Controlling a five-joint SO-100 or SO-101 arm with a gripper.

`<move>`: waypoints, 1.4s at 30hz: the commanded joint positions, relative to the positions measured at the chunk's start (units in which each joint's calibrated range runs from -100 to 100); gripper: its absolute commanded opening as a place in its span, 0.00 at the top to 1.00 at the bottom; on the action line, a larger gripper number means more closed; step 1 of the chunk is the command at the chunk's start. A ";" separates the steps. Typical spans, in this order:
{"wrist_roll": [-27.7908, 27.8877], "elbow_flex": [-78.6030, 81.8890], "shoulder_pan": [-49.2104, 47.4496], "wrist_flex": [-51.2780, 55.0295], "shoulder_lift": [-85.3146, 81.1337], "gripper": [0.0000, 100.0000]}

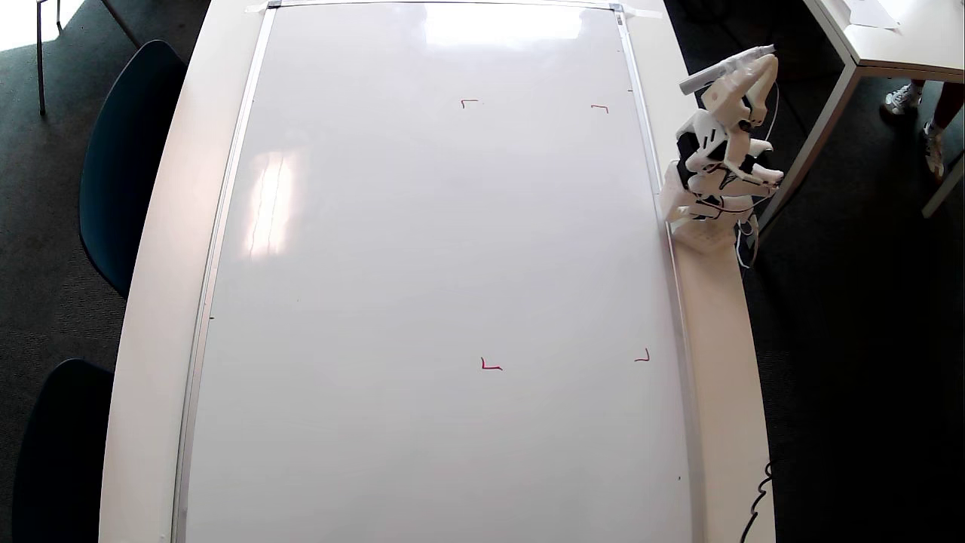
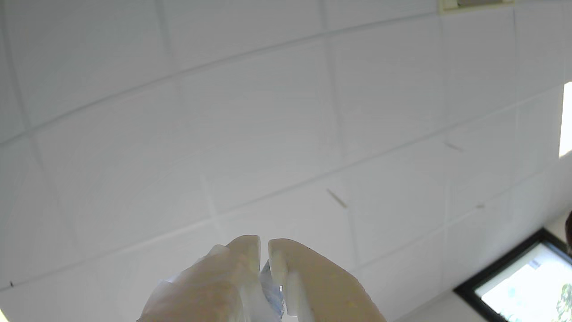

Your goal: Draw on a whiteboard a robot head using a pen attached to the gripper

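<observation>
Gripper [image 1: 760, 57] is folded up off the right edge in the overhead view, fingers pinched nearly shut on the pen [image 1: 725, 68], which pokes sideways with its tip in the air. Wrist view just shows ceiling tiles, so it's pointing up. Whiteboard [image 1: 422, 286] is blank apart from 4 red corner marks [image 1: 491, 366], no robot head yet. Risks, I'd guess: a long swing down could land the tip outside the marks or press too hard and skew the pen. Window glare on the board, cables by the arm base [image 1: 705, 234], chairs [image 1: 124, 151] at left. Nothing blocks the board.
</observation>
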 commanded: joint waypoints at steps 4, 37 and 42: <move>-0.42 -13.35 -0.05 0.61 23.35 0.99; -0.37 -125.70 -3.00 164.38 82.18 0.99; -0.10 -133.15 -5.50 172.81 93.05 0.99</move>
